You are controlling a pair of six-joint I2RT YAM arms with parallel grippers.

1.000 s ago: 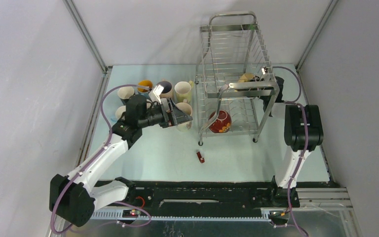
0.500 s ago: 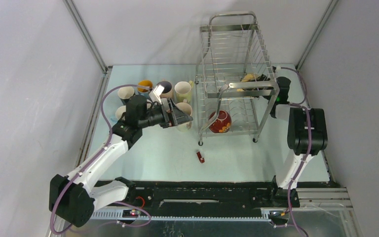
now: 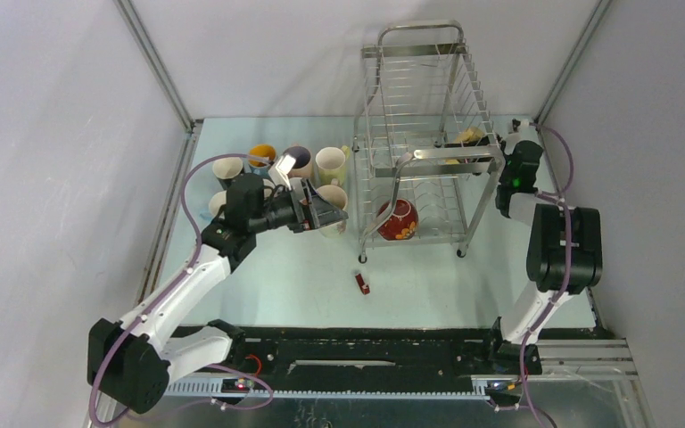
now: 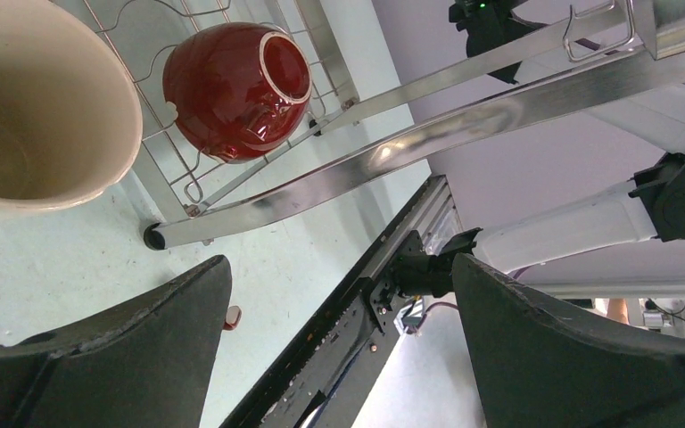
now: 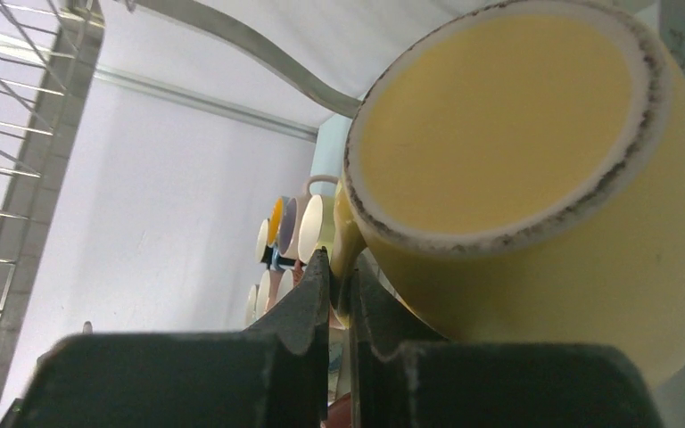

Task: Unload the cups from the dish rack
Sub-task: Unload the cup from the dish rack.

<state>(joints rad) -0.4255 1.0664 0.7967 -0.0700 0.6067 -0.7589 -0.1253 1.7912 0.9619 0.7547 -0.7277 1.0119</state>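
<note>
The chrome dish rack (image 3: 458, 160) stands at the back right of the table. A patterned dark red mug (image 3: 398, 219) lies on its lower tier, and it also shows in the left wrist view (image 4: 232, 89). My right gripper (image 3: 491, 143) is at the rack's right side, below the upper tier. It is shut (image 5: 339, 272) on the handle of a yellow mug (image 5: 535, 178), which is lifted at the rack's edge (image 3: 469, 135). My left gripper (image 3: 325, 214) is open and empty (image 4: 339, 267), beside a cream mug (image 4: 36, 107) and left of the rack.
Several mugs (image 3: 272, 169) stand grouped on the table behind the left gripper. A small dark red fragment (image 3: 362, 284) lies in front of the rack. The black base rail (image 3: 366, 343) runs along the near edge. Grey walls close in both sides.
My right arm has swung to the right and back, drawing the yellow mug out to the right from under the rack's upper tier. The left arm has hardly moved.
</note>
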